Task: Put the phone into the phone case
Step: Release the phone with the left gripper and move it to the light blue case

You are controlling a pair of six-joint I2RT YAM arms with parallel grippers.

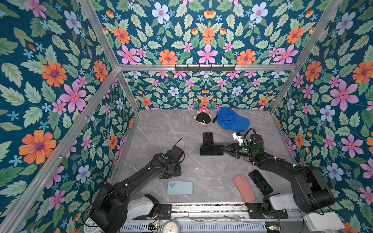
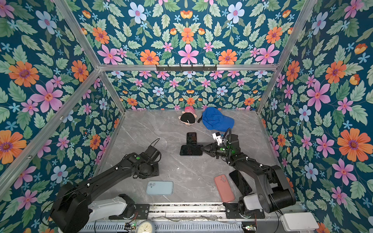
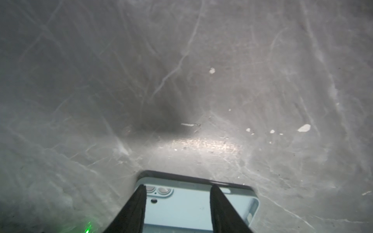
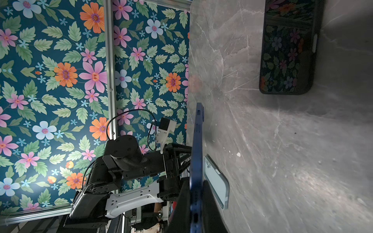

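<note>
Step in hand: phone up, on its way to a case. Right gripper (image 1: 223, 150) jaws pinching dark phone (image 1: 211, 150) by one short end, flat well above worktop (image 1: 161, 131), mid-right. Left gripper (image 3: 178, 186) jaws spread over light blue case (image 1: 180, 187) near front edge, not gripping. Next, likely: carry phone over case, square the edges, press in while left steadies

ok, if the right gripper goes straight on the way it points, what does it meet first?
The right gripper, shut on the phone, points across bare table at the left arm's wrist. That looks first, though height is unclear; it might pass under.
</note>
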